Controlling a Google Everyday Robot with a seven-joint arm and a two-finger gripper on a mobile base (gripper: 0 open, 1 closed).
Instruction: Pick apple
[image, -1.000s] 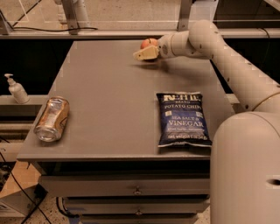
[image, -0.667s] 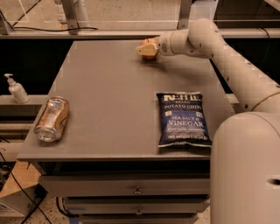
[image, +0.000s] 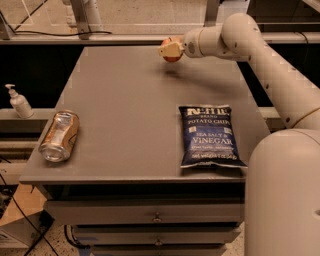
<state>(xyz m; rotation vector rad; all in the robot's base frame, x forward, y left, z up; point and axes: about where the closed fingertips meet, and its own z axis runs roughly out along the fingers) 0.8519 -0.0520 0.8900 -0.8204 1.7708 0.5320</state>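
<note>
The apple (image: 172, 56) is small, round and red-orange. It sits between the cream fingers of my gripper (image: 170, 49), held up off the grey table (image: 125, 100) near its far edge. A faint shadow lies on the table below it. A gripper finger covers the apple's middle, with its top and bottom showing. My arm reaches in from the right.
A dark blue potato chip bag (image: 209, 136) lies flat at the table's front right. A crushed can (image: 59, 136) lies on its side at the front left. A soap dispenser bottle (image: 19, 101) stands off the table to the left. Drawers sit below the tabletop.
The gripper has risen with the apple in it, lifting it off the table surface at the far edge.
</note>
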